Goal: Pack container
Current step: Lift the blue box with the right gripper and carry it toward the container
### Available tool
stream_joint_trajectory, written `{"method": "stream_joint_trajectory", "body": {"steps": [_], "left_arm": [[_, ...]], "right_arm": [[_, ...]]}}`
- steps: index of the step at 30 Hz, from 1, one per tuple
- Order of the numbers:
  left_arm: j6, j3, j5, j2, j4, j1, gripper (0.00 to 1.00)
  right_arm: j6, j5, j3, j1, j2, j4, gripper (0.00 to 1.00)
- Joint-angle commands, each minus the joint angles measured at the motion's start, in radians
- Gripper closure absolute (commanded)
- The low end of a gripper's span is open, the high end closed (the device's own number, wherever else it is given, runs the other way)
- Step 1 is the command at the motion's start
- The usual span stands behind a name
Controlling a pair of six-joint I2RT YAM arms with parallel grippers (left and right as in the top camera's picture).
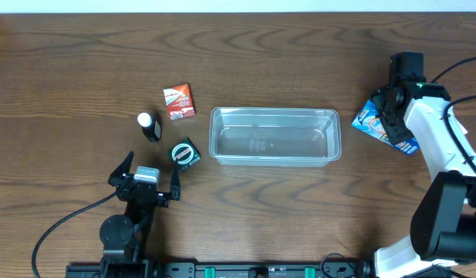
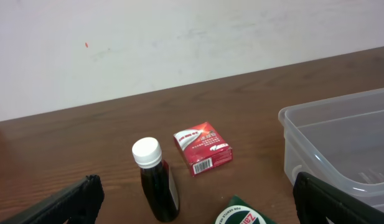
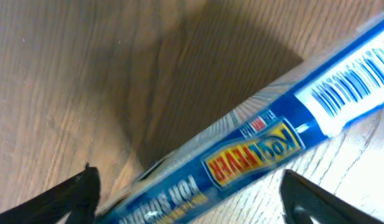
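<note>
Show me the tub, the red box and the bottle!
tub (image 1: 299,137): overhead view, on its bare floor.
red box (image 1: 179,102): overhead view, on its printed top face.
bottle (image 2: 146,151): left wrist view, on its white cap.

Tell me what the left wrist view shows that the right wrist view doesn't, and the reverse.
Left wrist only: the container, a red box, a dark bottle with a white cap, the edge of a green-labelled item, and the wall behind. Right wrist only: a blue Kool Fever pack, lying close under the right gripper. Both: the wooden table, and open fingers in the bottom corners, those of the left gripper in its own view.
</note>
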Motion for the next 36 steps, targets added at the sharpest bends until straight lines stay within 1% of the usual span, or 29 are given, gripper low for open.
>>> {"method": "stream_joint_trajectory", "body": {"steps": [1, 2, 4, 15, 17, 20, 23, 29, 30, 36], "left_arm": [[0.010, -0.019, 0.004, -0.006, -0.030, 0.005, 0.02], [0.010, -0.019, 0.004, -0.006, -0.030, 0.005, 0.02], [0.009, -0.019, 0.004, -0.006, -0.030, 0.005, 0.02], [0.009, -0.019, 0.004, -0.006, -0.030, 0.005, 0.02], [0.009, -0.019, 0.003, -0.006, -0.030, 0.005, 0.02], [0.009, -0.019, 0.003, -0.006, -0.030, 0.005, 0.02], [0.009, -0.019, 0.004, -0.006, -0.030, 0.005, 0.02], [0.009, -0.019, 0.003, -0.006, -0.030, 0.005, 0.02], [0.010, -0.019, 0.004, -0.006, -0.030, 0.005, 0.02], [0.009, -0.019, 0.003, -0.006, -0.030, 0.005, 0.02]], "right_arm": [[-0.074, 0.014, 0.016, -0.009, 0.012, 0.000, 0.23], [-0.090, 0.014, 0.016, -0.009, 0.012, -0.002, 0.25], [-0.108, 0.015, 0.013, -0.009, 0.012, -0.009, 0.27], [-0.119, 0.008, -0.032, -0.029, 0.013, -0.011, 0.29], [-0.130, 0.000, -0.053, -0.035, 0.013, -0.002, 0.33], [-0.140, -0.020, -0.084, -0.052, 0.013, 0.014, 0.36], [-0.194, -0.055, -0.101, -0.066, 0.013, 0.040, 0.39], [-0.347, -0.108, -0.101, -0.069, 0.013, 0.077, 0.50], [-0.364, -0.115, -0.101, -0.069, 0.013, 0.080, 0.55], [-0.433, -0.130, -0.101, -0.069, 0.012, 0.080, 0.72]]}}
